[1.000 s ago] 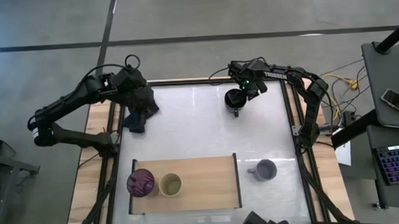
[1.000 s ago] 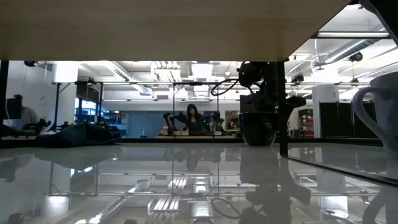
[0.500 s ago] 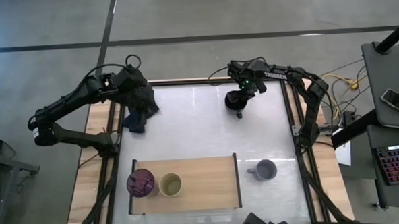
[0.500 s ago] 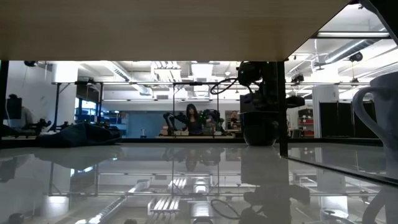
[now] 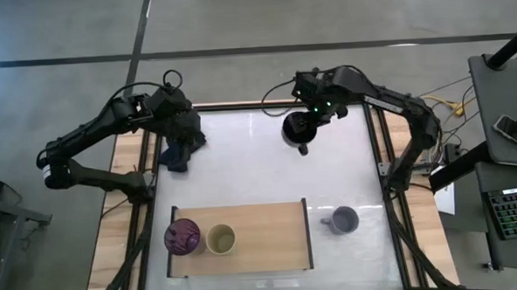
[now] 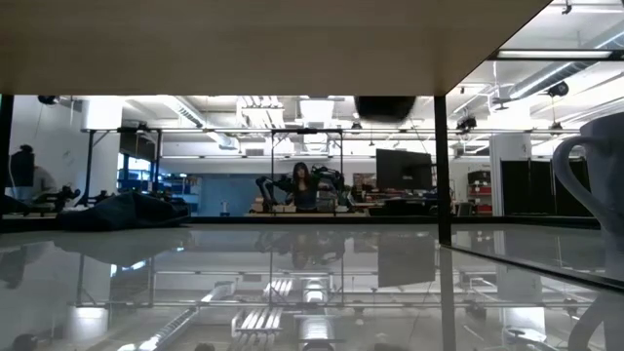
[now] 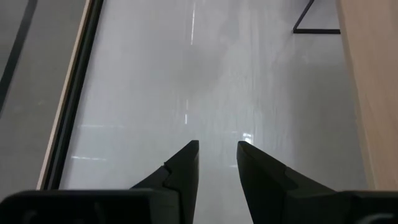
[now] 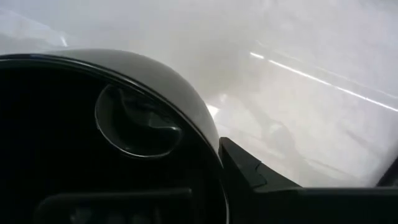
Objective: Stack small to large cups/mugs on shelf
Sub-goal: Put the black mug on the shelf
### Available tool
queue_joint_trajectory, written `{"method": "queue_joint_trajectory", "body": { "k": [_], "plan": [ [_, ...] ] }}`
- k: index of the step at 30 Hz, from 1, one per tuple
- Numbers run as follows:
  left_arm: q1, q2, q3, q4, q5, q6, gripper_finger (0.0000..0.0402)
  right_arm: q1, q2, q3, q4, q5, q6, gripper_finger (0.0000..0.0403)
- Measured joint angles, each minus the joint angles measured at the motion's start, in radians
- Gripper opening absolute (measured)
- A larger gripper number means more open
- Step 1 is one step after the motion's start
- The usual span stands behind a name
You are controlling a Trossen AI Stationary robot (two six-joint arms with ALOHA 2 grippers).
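Observation:
The black mug (image 5: 296,129) hangs above the table's far middle, with my right gripper (image 5: 313,116) shut on it. In the low view only its underside (image 6: 385,107) shows, high above the tabletop. On the shelf (image 5: 271,238), at its left end, stand the purple tumbler (image 5: 183,237) and the beige cup (image 5: 221,240). The lavender-grey mug (image 5: 341,219) stands on the table just right of the shelf. My left gripper (image 7: 217,149) is open and holds nothing; in the high view it is above the dark blue cloth (image 5: 178,151) at the far left. My right gripper holds the black mug by its rim (image 8: 210,138) on the far right side, opposite the handle (image 5: 304,149). One finger (image 8: 249,177) lies against the outside of the wall; the other is lost in the dark inside. The mug hangs clear of the table, mouth up.
The shelf's right half is bare wood. The white tabletop (image 5: 251,171) lies between the far edge and the shelf. A keyboard (image 5: 515,212) and cables lie off the table to the right.
My right gripper has gone up and a little toward the table's left edge with the black mug. The mug stood on the table a second ago and now hangs well clear of it.

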Motion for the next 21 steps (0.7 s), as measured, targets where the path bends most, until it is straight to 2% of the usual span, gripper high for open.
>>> {"method": "queue_joint_trajectory", "body": {
  "k": [7, 12, 16, 21],
  "plan": [
    [0.000, 0.000, 0.000, 0.001, -0.003, 0.000, 0.0095, 0.294, 0.005, 0.240, -0.097, 0.049, 0.297, 0.0020],
    [0.000, 0.000, 0.000, 0.012, -0.004, 0.000, 0.0095, 0.492, 0.062, 0.352, -0.144, 0.054, 0.511, 0.0020],
    [0.000, 0.004, 0.000, 0.038, -0.004, 0.000, 0.0095, 0.605, 0.120, 0.417, -0.128, 0.054, 0.648, 0.0020],
    [0.000, 0.038, 0.000, 0.044, -0.003, -0.026, 0.0095, 0.693, 0.223, 0.505, -0.129, 0.045, 0.746, 0.0020]
  ]
}}
